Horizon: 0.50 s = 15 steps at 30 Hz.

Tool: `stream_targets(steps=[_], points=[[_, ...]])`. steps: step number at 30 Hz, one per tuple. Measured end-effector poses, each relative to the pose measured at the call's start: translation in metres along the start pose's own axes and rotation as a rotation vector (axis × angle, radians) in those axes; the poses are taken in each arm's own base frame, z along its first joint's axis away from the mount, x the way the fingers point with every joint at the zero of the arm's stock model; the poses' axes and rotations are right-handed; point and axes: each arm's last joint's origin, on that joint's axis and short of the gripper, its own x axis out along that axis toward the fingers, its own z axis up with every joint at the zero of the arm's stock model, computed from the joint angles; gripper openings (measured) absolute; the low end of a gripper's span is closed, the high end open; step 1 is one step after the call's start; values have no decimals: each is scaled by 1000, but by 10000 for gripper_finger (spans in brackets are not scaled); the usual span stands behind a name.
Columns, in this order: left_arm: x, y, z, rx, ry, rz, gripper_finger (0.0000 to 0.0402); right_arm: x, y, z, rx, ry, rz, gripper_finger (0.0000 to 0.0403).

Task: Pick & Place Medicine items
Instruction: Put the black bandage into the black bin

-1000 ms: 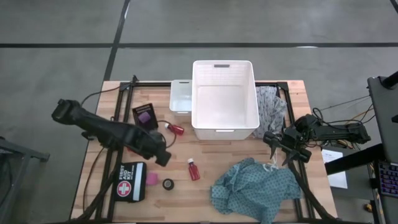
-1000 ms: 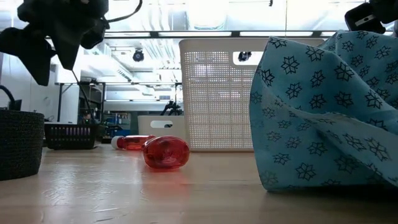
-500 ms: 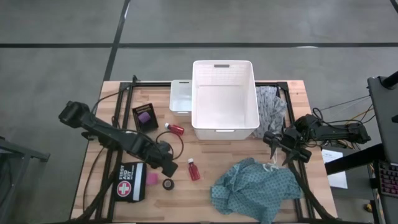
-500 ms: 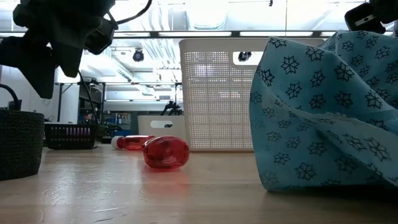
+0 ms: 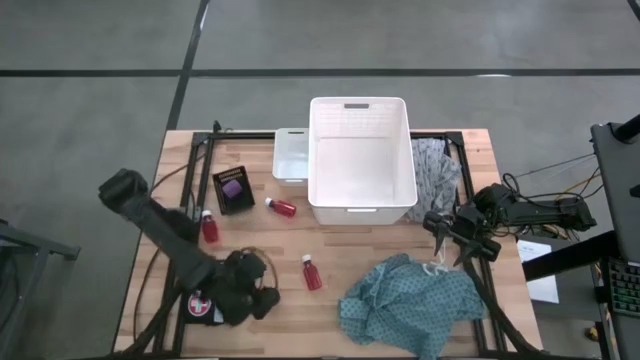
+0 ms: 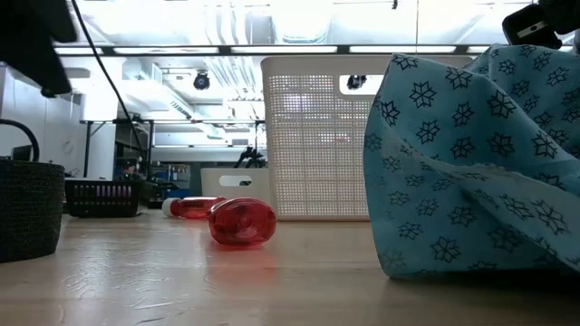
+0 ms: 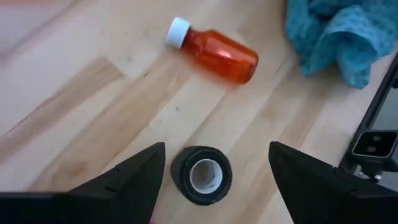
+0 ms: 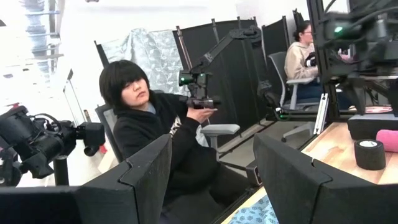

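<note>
My left gripper [image 5: 258, 297] hangs open over the near left of the table. In the left wrist view [image 7: 217, 186] a tiny black ring [image 7: 201, 175] lies flat on the wood between the two fingers, untouched. Three small red bottles with white caps lie on their sides: one [image 5: 312, 272] [image 7: 214, 53] just beyond the ring, one [image 5: 209, 226] at the left, one [image 5: 282, 205] near the basket. A purple piece [image 5: 232, 186] sits on a black box. My right gripper [image 5: 452, 238] waits open at the right edge, its wrist camera showing mostly the room.
A big white basket [image 5: 360, 160] and a small white bin [image 5: 290, 155] stand at the far middle. A grey patterned cloth [image 5: 436, 170] lies right of the basket, a teal cloth [image 5: 405, 305] at the near right. A first-aid pouch [image 5: 203, 305] lies under my left arm.
My left gripper has swung from beside the black box toward the table's near edge and has rolled at the wrist; it now stands over the black ring and pink piece, hiding them from above. A red bottle at the left has come into view. No object has moved.
</note>
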Motion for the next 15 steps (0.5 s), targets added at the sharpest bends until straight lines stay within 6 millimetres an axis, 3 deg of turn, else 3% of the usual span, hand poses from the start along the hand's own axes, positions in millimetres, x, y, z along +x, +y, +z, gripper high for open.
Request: stream_targets(steps=[8,15], points=[[18,-14,-44,155,-250,14,290,0,0,0,0,0,0,224],[36,-25,-63,322,-291,17,289,0,0,0,0,0,0,224]])
